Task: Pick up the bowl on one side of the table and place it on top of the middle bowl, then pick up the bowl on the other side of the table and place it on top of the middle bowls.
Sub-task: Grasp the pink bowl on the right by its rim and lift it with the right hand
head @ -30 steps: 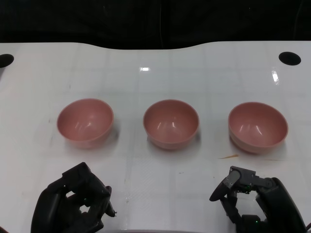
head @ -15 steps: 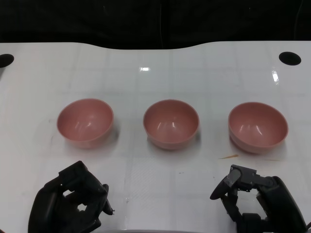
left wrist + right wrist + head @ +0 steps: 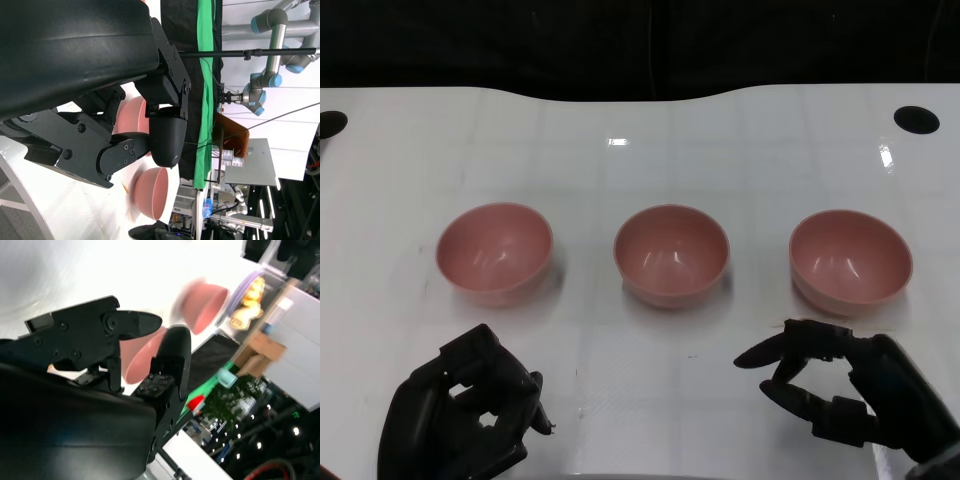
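Note:
Three pink bowls stand upright in a row across the white table: the left bowl [image 3: 495, 250], the middle bowl [image 3: 671, 253] and the right bowl [image 3: 850, 260]. My left hand [image 3: 460, 415] sits near the front edge, below the left bowl, its fingers curled in with nothing in them. My right hand [image 3: 845, 385] lies just in front of the right bowl, fingers stretched out and apart, not touching it. The right wrist view shows two bowls [image 3: 202, 300] [image 3: 142, 357] past the spread fingers [image 3: 172, 355]. Beyond the curled fingers [image 3: 167, 135], the left wrist view shows a bowl [image 3: 150, 192].
Two black round holes [image 3: 916, 120] [image 3: 330, 124] mark the table's far corners. The far edge [image 3: 640, 95] borders a dark backdrop. Bare white tabletop [image 3: 650, 350] lies between my hands and the row of bowls.
My right hand has turned and stretched its fingers out, reaching closer to the right bowl. The left hand shifted slightly and stays curled. The bowls have not moved.

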`<state>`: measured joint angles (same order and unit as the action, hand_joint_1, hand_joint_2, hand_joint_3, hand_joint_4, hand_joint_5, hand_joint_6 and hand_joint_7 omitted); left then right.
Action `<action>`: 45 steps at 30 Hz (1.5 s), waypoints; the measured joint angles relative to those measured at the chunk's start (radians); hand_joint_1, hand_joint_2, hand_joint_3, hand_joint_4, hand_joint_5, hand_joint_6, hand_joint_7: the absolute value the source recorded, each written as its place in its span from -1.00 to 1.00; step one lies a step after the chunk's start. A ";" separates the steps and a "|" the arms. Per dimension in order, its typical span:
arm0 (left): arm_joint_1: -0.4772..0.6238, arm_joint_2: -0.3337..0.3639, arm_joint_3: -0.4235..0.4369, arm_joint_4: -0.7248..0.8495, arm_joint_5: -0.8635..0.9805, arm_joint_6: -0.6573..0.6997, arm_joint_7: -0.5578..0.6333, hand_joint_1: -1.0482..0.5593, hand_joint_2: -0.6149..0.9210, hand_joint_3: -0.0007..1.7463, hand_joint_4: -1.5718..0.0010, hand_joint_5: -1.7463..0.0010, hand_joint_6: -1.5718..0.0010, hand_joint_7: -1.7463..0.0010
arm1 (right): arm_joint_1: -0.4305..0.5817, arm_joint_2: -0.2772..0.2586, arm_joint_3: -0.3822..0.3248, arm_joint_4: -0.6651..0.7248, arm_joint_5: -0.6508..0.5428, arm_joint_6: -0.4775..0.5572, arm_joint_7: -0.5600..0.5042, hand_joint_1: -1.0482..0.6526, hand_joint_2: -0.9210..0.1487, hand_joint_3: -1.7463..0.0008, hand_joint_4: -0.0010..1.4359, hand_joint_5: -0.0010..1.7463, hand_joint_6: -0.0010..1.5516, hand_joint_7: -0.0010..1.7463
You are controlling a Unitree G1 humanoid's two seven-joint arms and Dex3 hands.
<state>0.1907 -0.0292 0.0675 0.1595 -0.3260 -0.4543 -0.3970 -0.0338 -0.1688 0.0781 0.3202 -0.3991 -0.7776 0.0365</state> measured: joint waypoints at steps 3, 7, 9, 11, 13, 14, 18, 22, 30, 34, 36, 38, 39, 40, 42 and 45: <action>-0.001 0.000 0.002 0.000 0.000 0.003 0.000 0.16 0.69 -0.03 -0.05 -0.81 -0.04 -0.58 | 0.003 -0.032 -0.001 -0.071 -0.109 0.065 -0.049 -0.34 -1.00 0.79 -0.65 0.01 -0.41 -0.64; -0.002 0.001 0.004 0.001 0.000 0.003 0.000 0.15 0.68 -0.03 -0.05 -0.81 -0.04 -0.58 | 0.008 -0.071 0.000 -0.149 -0.189 0.146 -0.088 -0.38 -1.00 0.88 -0.73 -0.08 -0.46 -0.74; -0.003 0.001 0.004 0.002 0.000 0.003 0.000 0.16 0.68 -0.02 -0.05 -0.81 -0.04 -0.59 | 0.010 -0.078 0.001 -0.180 -0.207 0.184 -0.097 -0.41 -1.00 0.91 -0.76 -0.14 -0.51 -0.80; -0.005 0.001 0.003 0.003 0.000 0.003 0.000 0.15 0.68 -0.02 -0.06 -0.82 -0.04 -0.59 | 0.012 -0.089 0.002 -0.211 -0.224 0.222 -0.098 -0.43 -1.00 0.92 -0.79 -0.17 -0.54 -0.83; -0.006 0.000 0.003 0.004 0.001 0.003 0.000 0.15 0.68 -0.02 -0.07 -0.81 -0.04 -0.59 | 0.013 -0.103 0.002 -0.247 -0.246 0.269 -0.098 -0.48 -1.00 0.93 -0.83 -0.21 -0.57 -0.87; -0.007 0.000 0.002 0.004 0.002 0.003 0.000 0.15 0.68 -0.02 -0.07 -0.81 -0.04 -0.59 | 0.012 -0.109 0.002 -0.262 -0.267 0.295 -0.100 -0.50 -1.00 0.94 -0.83 -0.22 -0.58 -0.88; -0.008 -0.004 -0.002 0.008 0.008 0.003 0.001 0.16 0.68 -0.01 -0.06 -0.81 -0.03 -0.61 | -0.004 -0.136 0.006 -0.287 -0.353 0.379 -0.119 -0.54 -1.00 0.94 -0.85 -0.24 -0.61 -0.91; -0.010 -0.006 -0.002 0.017 0.016 0.000 0.001 0.15 0.66 0.03 -0.05 -0.83 -0.01 -0.63 | -0.035 -0.145 0.029 -0.290 -0.442 0.466 -0.152 -0.59 -1.00 0.96 -0.88 -0.26 -0.67 -0.94; -0.012 -0.010 -0.004 0.018 0.024 -0.007 0.001 0.16 0.68 -0.01 -0.05 -0.81 -0.03 -0.60 | -0.131 -0.158 0.100 -0.200 -0.558 0.595 -0.223 -0.59 -0.99 0.98 -0.97 -0.26 -0.68 -0.96; -0.011 -0.010 -0.007 0.018 0.025 -0.005 0.001 0.16 0.66 0.01 -0.06 -0.82 -0.03 -0.60 | -0.164 -0.164 0.135 -0.133 -0.577 0.644 -0.240 -0.56 -0.99 0.99 -1.00 -0.26 -0.69 -0.96; -0.010 -0.010 -0.009 0.018 0.027 -0.005 0.001 0.16 0.65 0.02 -0.06 -0.82 -0.03 -0.60 | -0.175 -0.168 0.150 -0.111 -0.578 0.660 -0.244 -0.55 -0.99 0.99 -1.00 -0.26 -0.69 -0.97; -0.009 -0.010 -0.010 0.017 0.026 -0.005 0.001 0.16 0.65 0.04 -0.05 -0.83 -0.03 -0.60 | -0.193 -0.169 0.170 -0.088 -0.578 0.677 -0.246 -0.54 -0.99 0.99 -1.00 -0.28 -0.69 -0.97; -0.009 -0.010 -0.011 0.017 0.025 -0.005 0.001 0.16 0.65 0.04 -0.05 -0.83 -0.03 -0.60 | -0.203 -0.169 0.178 -0.075 -0.580 0.690 -0.246 -0.54 -1.00 0.99 -0.99 -0.28 -0.69 -0.97; -0.008 -0.010 -0.011 0.016 0.024 -0.005 0.001 0.17 0.64 0.05 -0.05 -0.83 -0.03 -0.60 | -0.212 -0.170 0.186 -0.066 -0.584 0.704 -0.246 -0.53 -1.00 0.99 -0.97 -0.29 -0.68 -0.97; -0.007 -0.009 -0.011 0.013 0.020 -0.002 0.001 0.19 0.64 0.06 -0.06 -0.82 -0.04 -0.59 | -0.231 -0.170 0.207 -0.044 -0.589 0.727 -0.245 -0.53 -1.00 0.99 -0.93 -0.34 -0.67 -0.97; -0.004 -0.009 -0.011 0.006 0.015 -0.001 0.001 0.18 0.64 0.06 -0.06 -0.81 -0.04 -0.59 | -0.252 -0.170 0.237 -0.007 -0.593 0.755 -0.245 -0.52 -0.98 1.00 -0.86 -0.40 -0.65 -0.97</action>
<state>0.1866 -0.0385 0.0567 0.1659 -0.3112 -0.4548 -0.3960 -0.2862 -0.3386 0.3154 0.3132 -0.9919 -0.0226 -0.2083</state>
